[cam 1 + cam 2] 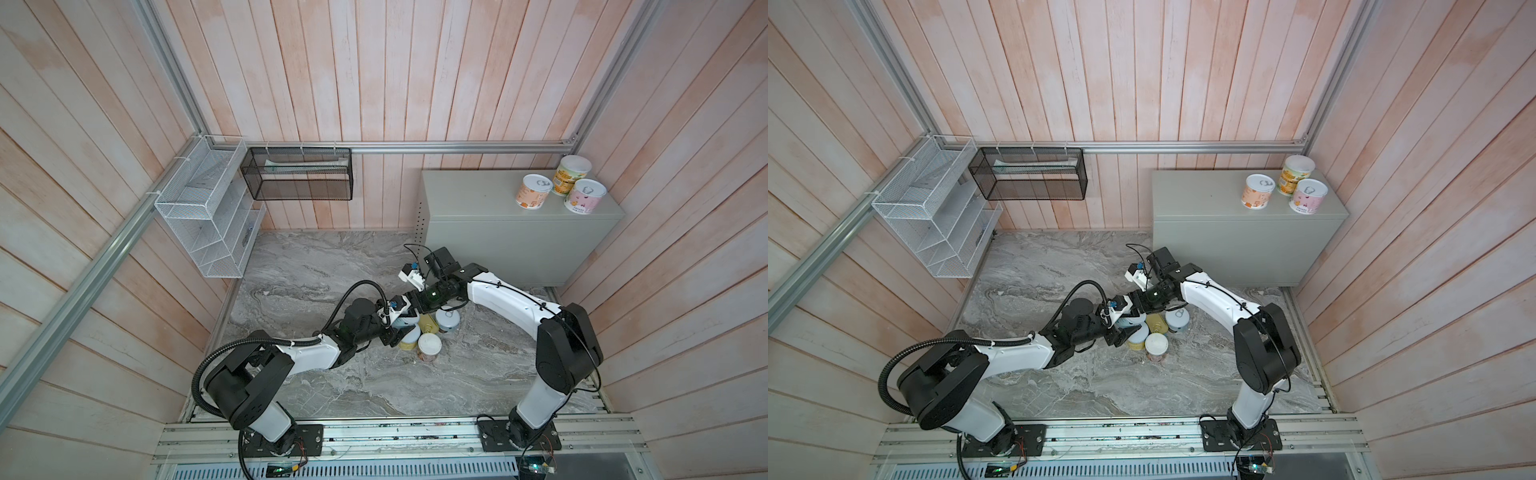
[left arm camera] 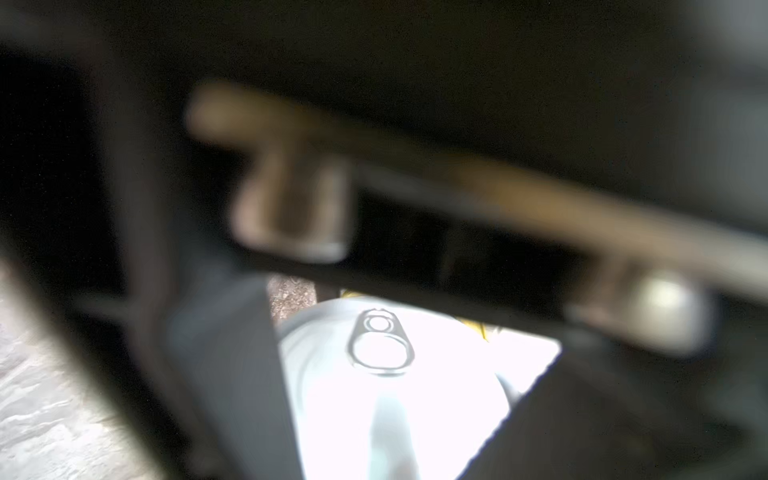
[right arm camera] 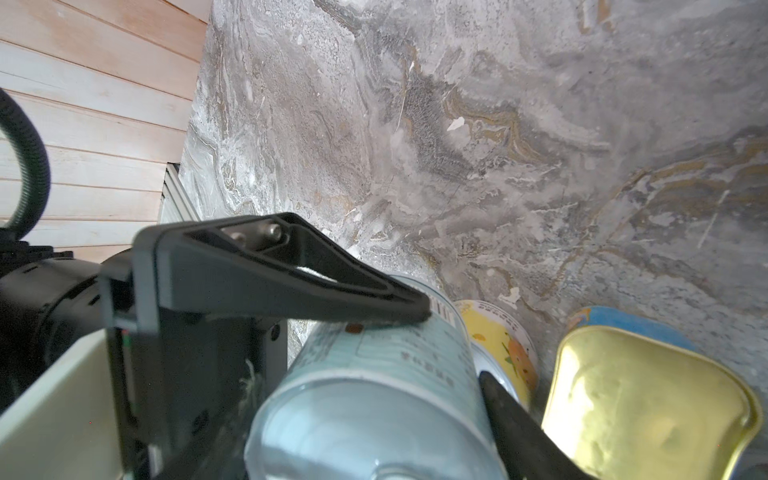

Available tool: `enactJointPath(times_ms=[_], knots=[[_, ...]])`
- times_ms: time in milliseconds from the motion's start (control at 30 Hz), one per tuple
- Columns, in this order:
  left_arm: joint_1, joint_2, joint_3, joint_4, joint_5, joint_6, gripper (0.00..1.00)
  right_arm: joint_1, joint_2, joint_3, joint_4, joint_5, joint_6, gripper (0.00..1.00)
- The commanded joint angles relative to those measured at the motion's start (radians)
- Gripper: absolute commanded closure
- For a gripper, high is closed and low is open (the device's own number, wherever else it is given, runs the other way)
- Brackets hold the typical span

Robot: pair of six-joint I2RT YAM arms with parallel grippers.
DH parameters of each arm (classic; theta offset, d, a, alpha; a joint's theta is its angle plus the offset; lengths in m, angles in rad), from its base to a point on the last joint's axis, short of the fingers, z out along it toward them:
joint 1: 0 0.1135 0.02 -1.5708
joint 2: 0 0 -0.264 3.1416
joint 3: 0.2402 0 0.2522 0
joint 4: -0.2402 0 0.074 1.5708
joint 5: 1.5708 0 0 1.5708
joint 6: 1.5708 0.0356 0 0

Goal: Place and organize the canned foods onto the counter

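r fingers (image 3: 291, 282) pinch pale blue tin (image 3: 395, 374), l fingers (image 2: 224, 365) unclear, marbled slab (image 3: 457, 124) w/ pink plank walls (image 3: 83, 104).

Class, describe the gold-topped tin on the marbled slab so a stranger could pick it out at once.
Start at the grey marbled slab in front of the pale cabinet. Near its middle stands a huddle of tins. The gold-topped tin is the only rectangular one there, with blue sides; its neighbours are round with pale tops.

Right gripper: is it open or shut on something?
The right gripper is shut on the pale blue tin: in the right wrist view, its fingers sit against opposite sides.
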State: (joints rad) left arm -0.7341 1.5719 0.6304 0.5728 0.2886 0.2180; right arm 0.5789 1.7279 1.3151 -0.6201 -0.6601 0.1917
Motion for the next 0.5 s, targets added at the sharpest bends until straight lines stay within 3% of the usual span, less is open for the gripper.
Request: enactJointPath(times_ms=[0,67,233,467], knots=[[-0.005,0.008,-0.003,-0.005,0.003,-0.008,0.33,-0.001,-0.028,0.007,0.059,-0.084,-0.009,0.54],[-0.005,0.004,-0.008,0.015,0.006,-0.019,0.44,-0.003,-0.026,0.004,0.062,-0.098,-0.008,0.54],[0.005,-0.013,-0.023,0.03,0.014,-0.037,0.47,-0.017,-0.037,-0.011,0.084,-0.116,0.007,0.54],[0.03,-0.104,-0.029,0.032,0.05,-0.112,0.51,-0.018,-0.077,-0.029,0.101,-0.062,0.029,0.3]])
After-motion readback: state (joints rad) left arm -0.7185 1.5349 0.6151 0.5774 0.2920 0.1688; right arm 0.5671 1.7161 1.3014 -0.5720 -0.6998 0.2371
